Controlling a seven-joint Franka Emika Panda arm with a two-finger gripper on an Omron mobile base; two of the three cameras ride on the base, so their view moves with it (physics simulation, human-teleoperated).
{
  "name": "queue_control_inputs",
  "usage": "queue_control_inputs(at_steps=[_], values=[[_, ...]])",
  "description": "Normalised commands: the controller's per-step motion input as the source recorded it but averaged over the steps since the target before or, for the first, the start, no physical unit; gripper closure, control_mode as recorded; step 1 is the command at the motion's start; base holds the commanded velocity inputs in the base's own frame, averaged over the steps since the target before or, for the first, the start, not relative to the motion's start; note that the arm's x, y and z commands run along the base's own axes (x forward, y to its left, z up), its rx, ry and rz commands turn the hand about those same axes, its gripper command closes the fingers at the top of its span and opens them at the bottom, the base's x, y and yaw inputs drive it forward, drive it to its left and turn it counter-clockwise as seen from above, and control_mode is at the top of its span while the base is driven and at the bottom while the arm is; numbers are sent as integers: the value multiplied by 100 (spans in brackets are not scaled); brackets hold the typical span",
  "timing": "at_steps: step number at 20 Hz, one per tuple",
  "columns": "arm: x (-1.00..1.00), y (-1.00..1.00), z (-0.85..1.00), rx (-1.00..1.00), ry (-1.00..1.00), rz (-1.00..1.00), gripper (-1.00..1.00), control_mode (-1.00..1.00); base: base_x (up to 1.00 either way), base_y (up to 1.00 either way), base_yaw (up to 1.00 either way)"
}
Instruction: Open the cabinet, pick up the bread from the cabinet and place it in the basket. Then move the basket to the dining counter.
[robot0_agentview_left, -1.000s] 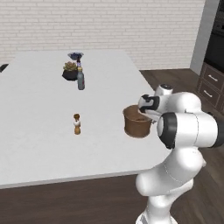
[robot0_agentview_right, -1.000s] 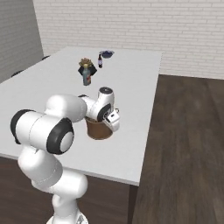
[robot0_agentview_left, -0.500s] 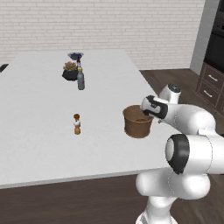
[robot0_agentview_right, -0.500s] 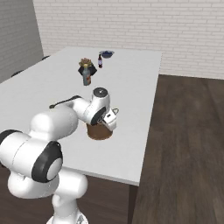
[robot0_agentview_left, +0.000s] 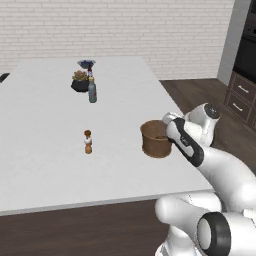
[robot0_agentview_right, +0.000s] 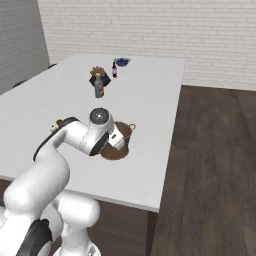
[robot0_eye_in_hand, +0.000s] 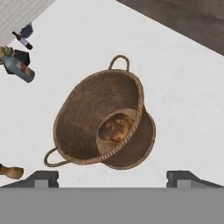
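Since the earlier frame my pincer (robot0_eye_in_hand: 112, 178) had let go and opened wide, empty, above the round brown woven basket (robot0_eye_in_hand: 98, 124) at frame centre. It sat on the white dining counter (robot0_agentview_left: 45, 140), tan bread (robot0_eye_in_hand: 114, 127) inside, delivery apparently finished.

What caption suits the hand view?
Open pincer above the basket, bread inside, on the dining counter.

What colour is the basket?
Brown, with a woven texture; the basket shows best in the hand view.

Grey bottle (robot0_agentview_left: 92, 93), potted plant (robot0_agentview_left: 79, 81), small figurine (robot0_agentview_left: 88, 141)
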Motion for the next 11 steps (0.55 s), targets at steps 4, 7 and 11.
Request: queue_control_inputs(at_steps=[4,7,11], values=[[-48,25,60,0,-3,3,-100,-100,0,0,0],[-47,17,58,0,-4,2,-100,-100,0,0,0],[-55,12,55,-2,-11,3,-100,-100,0,0,0]])
